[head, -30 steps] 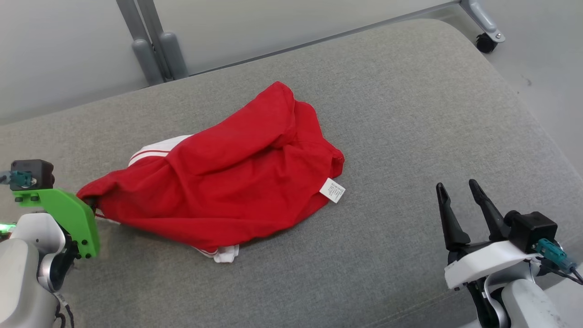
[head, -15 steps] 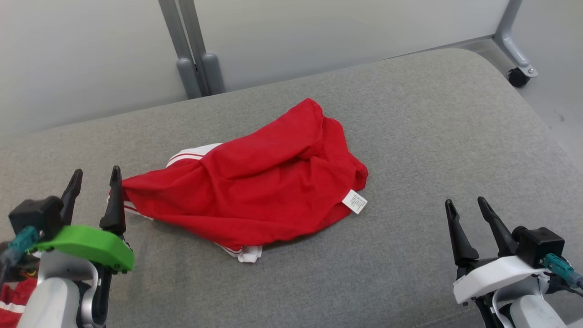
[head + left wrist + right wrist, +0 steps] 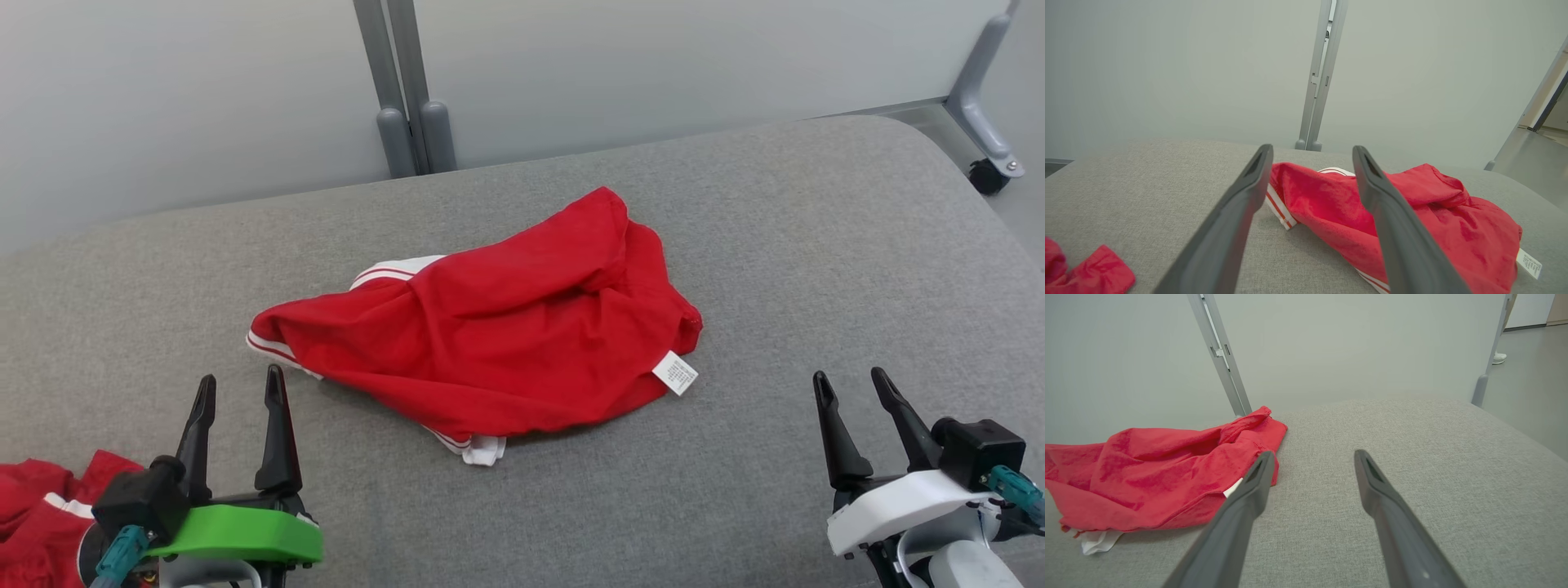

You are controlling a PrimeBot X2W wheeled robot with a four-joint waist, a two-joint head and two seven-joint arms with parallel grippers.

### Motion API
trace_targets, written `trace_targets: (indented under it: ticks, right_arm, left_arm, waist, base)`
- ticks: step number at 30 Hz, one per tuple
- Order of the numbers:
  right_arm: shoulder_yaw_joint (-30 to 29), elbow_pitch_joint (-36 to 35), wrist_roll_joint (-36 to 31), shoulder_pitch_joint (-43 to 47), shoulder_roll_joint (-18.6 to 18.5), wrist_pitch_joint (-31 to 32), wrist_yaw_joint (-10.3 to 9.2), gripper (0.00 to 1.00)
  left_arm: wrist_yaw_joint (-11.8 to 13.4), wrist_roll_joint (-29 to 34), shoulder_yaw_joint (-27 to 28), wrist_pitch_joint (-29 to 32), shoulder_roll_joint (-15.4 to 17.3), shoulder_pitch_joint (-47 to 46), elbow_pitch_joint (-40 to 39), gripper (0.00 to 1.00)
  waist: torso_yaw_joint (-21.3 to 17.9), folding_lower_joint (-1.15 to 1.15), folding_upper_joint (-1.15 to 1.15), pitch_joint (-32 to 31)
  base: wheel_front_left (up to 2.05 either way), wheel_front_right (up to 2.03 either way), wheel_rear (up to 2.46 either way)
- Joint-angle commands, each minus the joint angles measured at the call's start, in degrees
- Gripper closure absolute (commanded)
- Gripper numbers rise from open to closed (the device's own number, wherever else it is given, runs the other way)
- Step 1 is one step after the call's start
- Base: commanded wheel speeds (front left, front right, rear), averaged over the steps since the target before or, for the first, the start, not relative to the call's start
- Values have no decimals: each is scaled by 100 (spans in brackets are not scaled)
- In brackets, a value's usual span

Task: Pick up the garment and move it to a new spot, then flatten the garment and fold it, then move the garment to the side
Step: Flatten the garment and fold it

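- The garment [image 3: 490,343] is soft, matte red sportswear. It lies in a loose, rumpled heap of soft folds, pretty much mid-way across the grey woven cushion [image 3: 816,269], which has rounded edges.
- White trim [image 3: 265,345] with skinny red stripes peeks out at the garment's left end, far side and near edge. A small white rectangular care label [image 3: 675,373] pokes out at its near-right corner.
- The left gripper [image 3: 240,377] sits just beside the garment's near-left end. Its two long, dark, tapered fingers are spread wide with nothing between them, and its mount is a glossy green plastic plate [image 3: 237,531].
- The right gripper [image 3: 848,376] is well off to the garment's right, on the near side. Its fingers are also apart and empty, on a smooth white mount [image 3: 890,502].
- Another crumpled bit of red cloth [image 3: 41,498] with a white stripe lies well to the garment's near-left.
- Beyond the garment, a pair of smooth grey metal posts [image 3: 404,90] stands against a pale matte panel [image 3: 694,65].
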Motion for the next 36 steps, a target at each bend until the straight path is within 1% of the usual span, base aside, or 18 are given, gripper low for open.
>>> trace_targets:
  ticks: [1,7,9,11,14,20,25,29,30,31,32,33,34,35,36]
  right_arm:
    - [-14,9,22,16,-37,-15,-2,0]
    - [159,140,102,-358,-163,55,-2,0]
    - [339,325,206,-609,-247,218,-2,0]
    - [614,577,326,-926,-395,511,-2,0]
    - [1037,982,653,-1487,-659,1007,-2,0]
    - [1812,1551,1453,-2287,-1089,1615,-2,0]
    - [2345,1930,1958,-2733,-1345,1844,-2,0]
    - [2727,2200,2252,-2996,-1445,1951,-2,0]
    - [2837,2265,2333,-3047,-1463,1988,-2,4]
    - [2908,2309,2387,-3081,-1480,1978,-2,25]
    - [2989,2359,2434,-3131,-1497,1938,-2,36]
    - [3048,2393,2473,-3162,-1508,1915,-2,56]
    - [3132,2427,2512,-3187,-1516,1855,-2,66]
    - [3201,2449,2547,-3193,-1518,1806,-2,90]
    - [3293,2471,2597,-3198,-1521,1742,-2,100]
  left_arm:
    - [-48,54,3,-35,0,60,1,0]
    - [-97,83,-18,-58,0,5,2,0]
    - [-115,93,-49,-58,3,-92,6,0]
    - [-136,122,-96,-40,-7,-188,18,0]
    - [-171,160,-182,6,-10,-327,52,0]
    - [-232,165,-299,69,-38,-550,234,0]
    - [-255,126,-320,67,-52,-667,373,0]
    - [-243,111,-298,51,-21,-737,414,0]
    - [-233,105,-290,46,-13,-736,427,0]
    - [-227,101,-284,43,-6,-736,437,0]
    - [-223,97,-281,38,3,-739,445,0]
    - [-219,93,-275,38,5,-738,452,0]
    - [-213,87,-271,33,8,-730,466,0]
    - [-205,91,-269,28,7,-718,478,0]
    - [-199,87,-265,27,6,-700,493,0]
  waist:
    - [95,0,0,-2]
    - [226,0,0,226]
    - [281,0,0,352]
    - [359,0,0,486]
    - [504,0,0,679]
    - [808,0,0,900]
    - [1001,0,0,1003]
    - [1102,0,0,1070]
    - [1114,0,0,1076]
    - [1121,0,0,1079]
    - [1125,0,0,1078]
    - [1124,0,0,1073]
    - [1120,0,0,1062]
    - [1112,0,0,1048]
    - [1095,0,0,1022]
  base:
    - [0,0,0]
    - [0,0,0]
    - [0,0,0]
    - [0,0,0]
    - [0,0,0]
    - [0,0,0]
    - [0,0,0]
    - [0,0,0]
    - [0,0,0]
    - [0,0,0]
    - [0,0,0]
    - [0,0,0]
    - [0,0,0]
    - [0,0,0]
    - [0,0,0]
